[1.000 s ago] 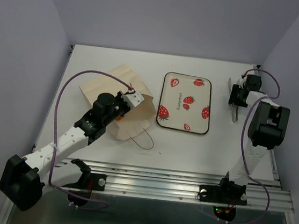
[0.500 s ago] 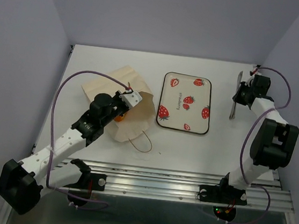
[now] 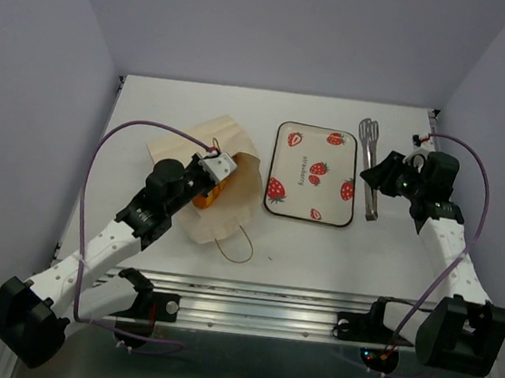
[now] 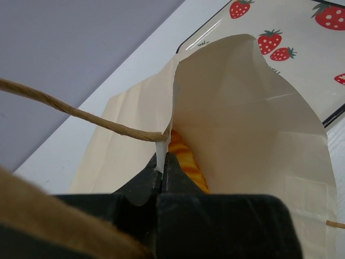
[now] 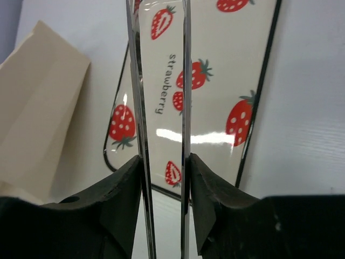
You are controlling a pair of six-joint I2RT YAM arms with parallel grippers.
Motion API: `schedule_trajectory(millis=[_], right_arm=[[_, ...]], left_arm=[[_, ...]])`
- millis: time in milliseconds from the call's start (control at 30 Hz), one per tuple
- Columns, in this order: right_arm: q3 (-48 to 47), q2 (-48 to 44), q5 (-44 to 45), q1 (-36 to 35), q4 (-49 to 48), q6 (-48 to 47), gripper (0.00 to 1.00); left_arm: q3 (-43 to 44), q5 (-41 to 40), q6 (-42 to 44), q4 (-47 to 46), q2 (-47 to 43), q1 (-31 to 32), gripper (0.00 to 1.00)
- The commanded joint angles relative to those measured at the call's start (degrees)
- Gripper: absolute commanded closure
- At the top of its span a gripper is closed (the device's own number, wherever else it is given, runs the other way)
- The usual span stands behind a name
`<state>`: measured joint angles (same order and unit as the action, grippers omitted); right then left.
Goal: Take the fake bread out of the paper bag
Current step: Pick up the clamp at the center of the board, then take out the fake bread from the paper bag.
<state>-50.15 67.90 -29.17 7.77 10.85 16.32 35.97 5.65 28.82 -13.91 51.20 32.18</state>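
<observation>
Overhead and wrist views. The strawberry-print tray [image 3: 299, 194] lies mid-table and serves as the landmark. Left of the tray, the paper bag [image 3: 232, 207] lies on its side, with its mouth towards the tray and a cord handle [image 3: 239, 242] trailing at the near end. The left gripper [image 4: 163, 162] is clenched on the upper lip of the bag, holding the mouth agape. Inside is the fake bread [image 4: 186, 156], a glossy orange piece, probably ridged, though most of it is hidden. Just right of the tray, the right gripper [image 3: 384, 175] grasps metal tongs [image 3: 369, 180], whose arms lie along the tray's right rim.
</observation>
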Motion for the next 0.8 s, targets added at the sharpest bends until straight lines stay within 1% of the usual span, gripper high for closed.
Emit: schedule_trajectory(millis=[0, 67, 233, 300, 367, 467, 533, 633, 700, 767], right_arm=[[2.33, -7.68, -6.24, -1.27, 1.54, 3.71, 0.54], [3.74, -11.20, -8.09, -1.79, 2.15, 4.16, 0.54], [4.89, -14.28, -11.43, -2.32, 6.37, 3.99, 0.54], [4.54, -15.42, -13.70, -2.84, 8.39, 3.02, 0.50], [3.92, -16.13, -15.47, -2.85, 9.97, 2.32, 0.49], [3.83, -17.44, -17.41, -4.86, 10.85, 2.93, 0.49], [3.40, -18.59, -17.94, -6.01, 13.22, 3.11, 0.50], [3.04, -20.52, -20.48, -8.47, 15.60, 4.68, 0.52], [3.13, -21.92, -22.67, -11.28, 16.48, 6.53, 0.52], [3.13, -23.60, -23.04, -13.12, 17.88, 7.15, 0.53]], left_arm=[[-0.46, 2.26, -1.22, -5.86, -1.63, 0.25, 1.00], [-0.28, 2.52, -1.92, -5.95, -1.28, 0.25, 1.00], [0.42, 2.96, -3.15, -6.04, -0.66, 0.25, 1.00], [0.42, 3.49, -3.24, -6.30, -0.23, 0.25, 1.00], [0.68, 3.67, -3.33, -6.48, 0.39, 0.25, 1.00], [1.73, 3.49, -4.03, -6.39, 1.97, 0.25, 1.00], [2.18, 3.58, -4.82, -6.39, 2.68, 0.25, 1.00], [2.79, 4.10, -6.67, -7.44, 3.91, 0.25, 1.00], [3.49, 4.81, -7.28, -7.80, 4.87, 0.25, 1.00], [4.02, 5.33, -8.25, -7.71, 5.75, 0.25, 1.00]])
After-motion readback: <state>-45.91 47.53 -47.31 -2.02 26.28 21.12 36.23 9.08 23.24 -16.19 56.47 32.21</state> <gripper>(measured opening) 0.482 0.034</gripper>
